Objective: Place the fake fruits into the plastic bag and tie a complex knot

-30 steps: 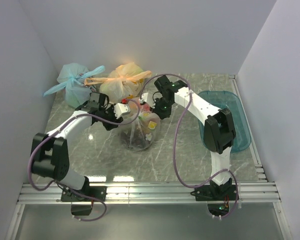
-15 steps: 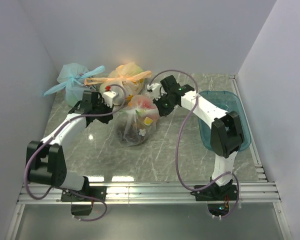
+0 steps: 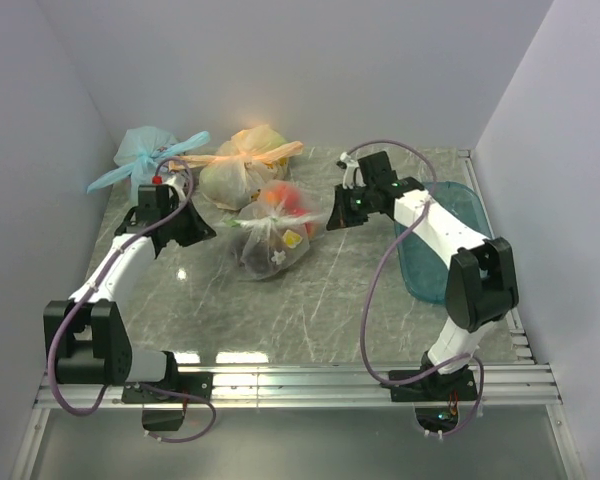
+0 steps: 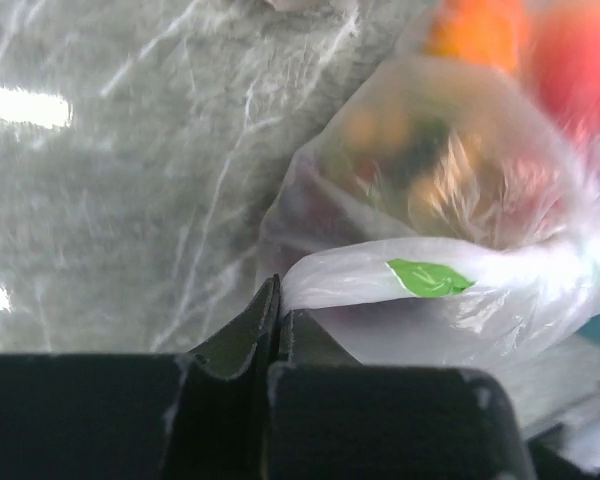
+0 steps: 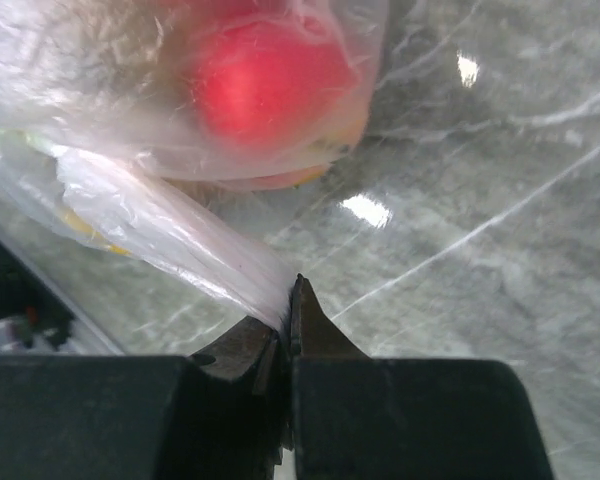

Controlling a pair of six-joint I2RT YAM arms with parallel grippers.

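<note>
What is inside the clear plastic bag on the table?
Inside the clear plastic bag a red fruit and an orange fruit show through. Lower, darker pieces are blurred behind crinkled plastic; their kinds and number cannot be told.

The top camera looks down from high behind the arm bases, far enough back to take in the whole desk (image 3: 310,300). Each wrist camera looks down at the desk from very close, one past the left fingers (image 4: 235,340), the other past the right fingers (image 5: 320,330). All three views share the plastic bag (image 3: 272,232).
</note>
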